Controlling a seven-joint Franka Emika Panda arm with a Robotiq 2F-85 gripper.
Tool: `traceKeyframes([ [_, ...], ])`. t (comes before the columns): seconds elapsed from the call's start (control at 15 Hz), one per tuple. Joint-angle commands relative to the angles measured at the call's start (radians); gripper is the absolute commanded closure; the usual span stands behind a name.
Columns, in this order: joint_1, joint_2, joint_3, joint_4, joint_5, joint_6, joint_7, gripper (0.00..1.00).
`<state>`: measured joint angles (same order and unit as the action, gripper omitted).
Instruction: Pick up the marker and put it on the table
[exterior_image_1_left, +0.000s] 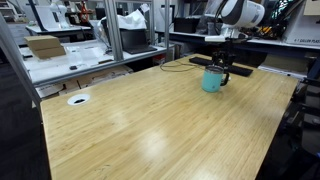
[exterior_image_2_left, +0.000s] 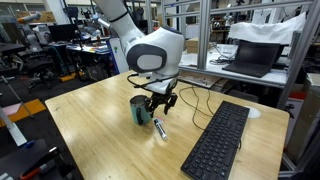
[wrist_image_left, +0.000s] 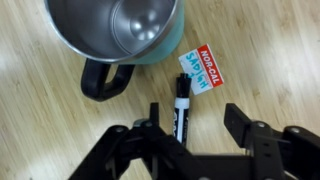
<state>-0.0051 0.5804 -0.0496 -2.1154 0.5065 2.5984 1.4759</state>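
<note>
A black marker with a white label (wrist_image_left: 183, 112) lies flat on the bamboo-grain table (wrist_image_left: 40, 120), right beside a teal mug with a steel inside and a black handle (wrist_image_left: 120, 30). A small red and white sticker (wrist_image_left: 203, 72) lies at the marker's far end. My gripper (wrist_image_left: 195, 125) is open just above the marker, which sits between the fingers, nearer the left one. In an exterior view the gripper (exterior_image_2_left: 160, 104) hovers over the marker (exterior_image_2_left: 158, 127) next to the mug (exterior_image_2_left: 139, 111). In an exterior view the mug (exterior_image_1_left: 212, 81) sits under the gripper (exterior_image_1_left: 222, 64); the marker is hidden there.
A black keyboard (exterior_image_2_left: 218, 140) lies on the table (exterior_image_2_left: 95, 110) near the marker. A white-ringed cable hole (exterior_image_1_left: 78, 99) is at the table's corner. A cable (exterior_image_1_left: 180, 66) runs across the far edge. White workbenches with boxes (exterior_image_1_left: 45, 46) and a laptop (exterior_image_2_left: 250, 58) stand around.
</note>
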Motion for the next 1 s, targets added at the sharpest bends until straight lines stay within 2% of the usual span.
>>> traceKeyframes([
  [0.0,-0.019,-0.081,0.025,-0.047,0.026,0.030,-0.027,0.02],
  [0.33,-0.063,-0.248,0.080,-0.076,0.087,-0.058,-0.179,0.00],
  [0.6,-0.047,-0.385,0.067,-0.097,0.112,-0.211,-0.300,0.00],
  [0.73,-0.027,-0.445,0.051,-0.110,0.077,-0.283,-0.304,0.00],
  [0.93,-0.007,-0.510,0.042,-0.128,-0.025,-0.336,-0.241,0.00],
])
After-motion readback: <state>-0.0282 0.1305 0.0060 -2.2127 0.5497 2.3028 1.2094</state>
